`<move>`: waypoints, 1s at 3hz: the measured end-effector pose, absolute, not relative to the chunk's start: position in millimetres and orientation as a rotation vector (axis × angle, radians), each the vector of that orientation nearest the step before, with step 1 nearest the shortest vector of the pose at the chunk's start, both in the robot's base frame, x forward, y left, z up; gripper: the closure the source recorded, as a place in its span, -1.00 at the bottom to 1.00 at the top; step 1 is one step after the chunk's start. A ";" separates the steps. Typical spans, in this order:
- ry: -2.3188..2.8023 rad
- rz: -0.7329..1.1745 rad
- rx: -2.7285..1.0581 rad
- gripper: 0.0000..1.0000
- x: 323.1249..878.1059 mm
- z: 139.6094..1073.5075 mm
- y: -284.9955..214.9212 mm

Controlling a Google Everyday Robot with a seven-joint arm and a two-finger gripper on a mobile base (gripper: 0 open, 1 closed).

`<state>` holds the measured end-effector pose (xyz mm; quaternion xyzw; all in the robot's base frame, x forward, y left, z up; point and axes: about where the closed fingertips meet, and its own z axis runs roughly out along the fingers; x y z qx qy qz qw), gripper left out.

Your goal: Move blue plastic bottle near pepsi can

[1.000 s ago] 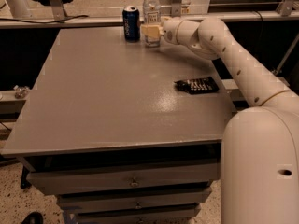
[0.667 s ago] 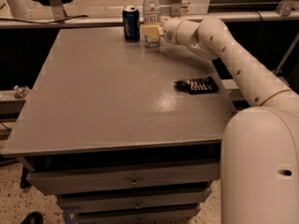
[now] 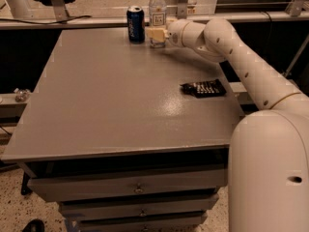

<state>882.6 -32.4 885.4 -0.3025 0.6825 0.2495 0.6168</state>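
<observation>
a flat black packet (image 3: 203,88) lies on the right of the grey table (image 3: 106,105), drawers (image 3: 130,190) beneath; the gripper (image 3: 155,34) is well apart, at the far edge.

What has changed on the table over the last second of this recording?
Nothing visibly changed. The gripper stays at the lower part of the blue plastic bottle, which stands upright close beside the pepsi can near the far edge of the table. The black packet lies where it was.
</observation>
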 end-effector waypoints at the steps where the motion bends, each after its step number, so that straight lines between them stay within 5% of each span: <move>1: 1.574 0.570 -0.697 -1.00 881.8 885.9 -33.9; 3: 1.578 0.533 -0.723 -1.00 863.3 903.3 -65.0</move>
